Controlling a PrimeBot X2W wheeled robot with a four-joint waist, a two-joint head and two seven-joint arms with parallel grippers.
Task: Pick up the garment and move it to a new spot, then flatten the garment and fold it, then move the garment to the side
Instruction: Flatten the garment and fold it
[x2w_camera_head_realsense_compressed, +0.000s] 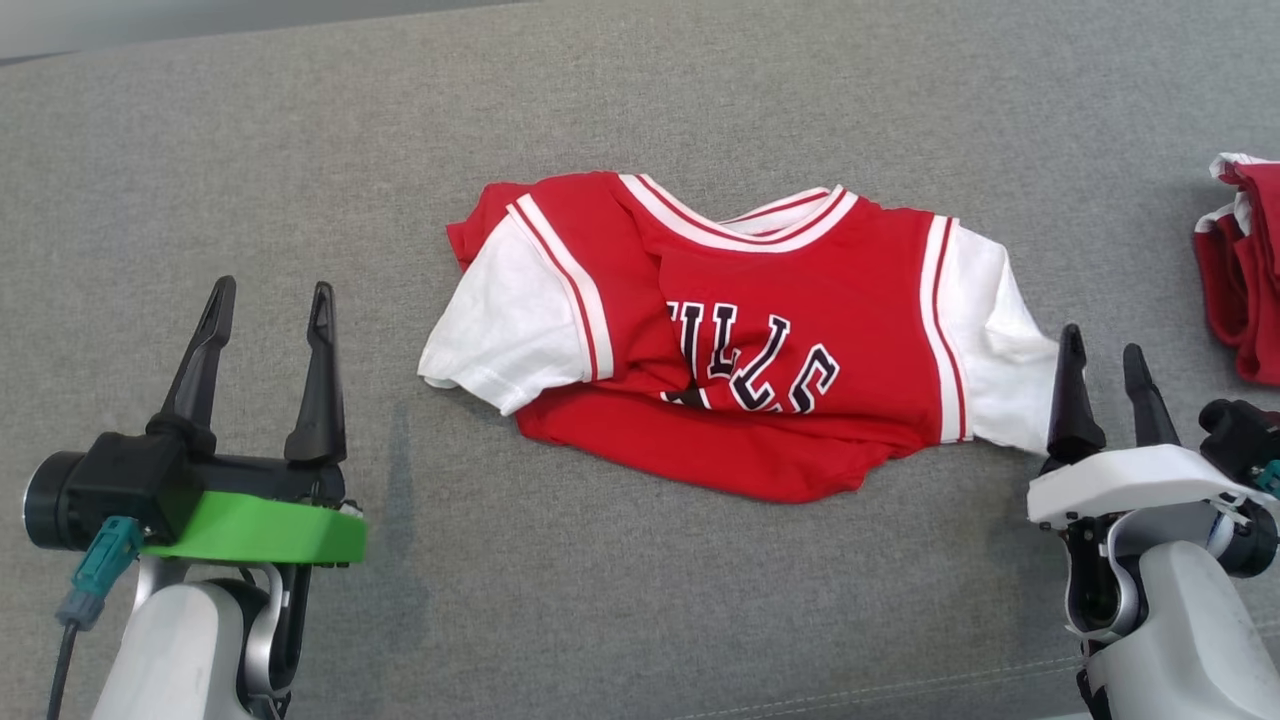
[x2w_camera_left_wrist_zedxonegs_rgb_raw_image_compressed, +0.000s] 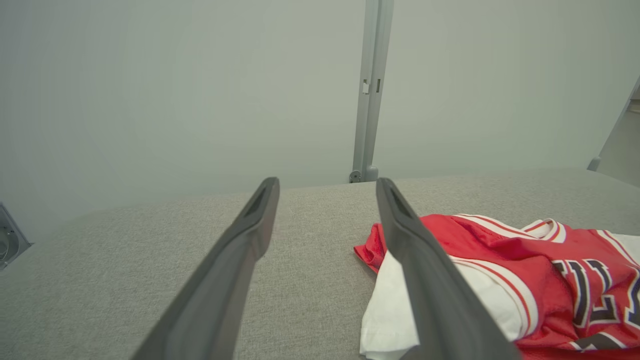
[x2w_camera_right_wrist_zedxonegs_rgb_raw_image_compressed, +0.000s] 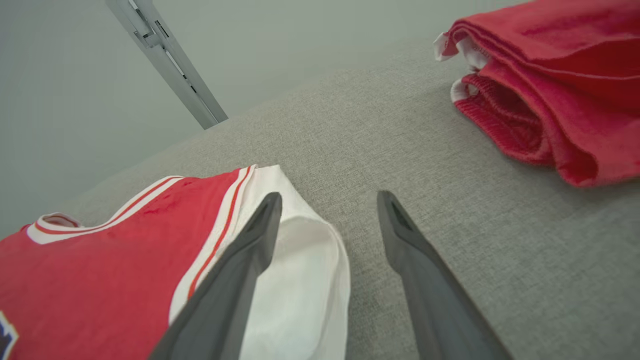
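Observation:
A red basketball jersey with white sleeves and dark lettering (x2w_camera_head_realsense_compressed: 760, 330) lies rumpled in the middle of the grey fabric surface (x2w_camera_head_realsense_compressed: 640, 100), its lower hem bunched up. My left gripper (x2w_camera_head_realsense_compressed: 268, 300) stands open at the lower left, well clear of the garment's left sleeve (x2w_camera_left_wrist_zedxonegs_rgb_raw_image_compressed: 395, 310). My right gripper (x2w_camera_head_realsense_compressed: 1103, 360) is open at the lower right, its tips just beside the right white sleeve (x2w_camera_right_wrist_zedxonegs_rgb_raw_image_compressed: 300, 280). Nothing sits between either pair of fingers.
Another red and white folded garment (x2w_camera_head_realsense_compressed: 1245, 270) lies at the right edge of the surface, seen large in the right wrist view (x2w_camera_right_wrist_zedxonegs_rgb_raw_image_compressed: 550, 95). A grey post (x2w_camera_left_wrist_zedxonegs_rgb_raw_image_compressed: 367, 90) stands behind the far edge against a pale wall.

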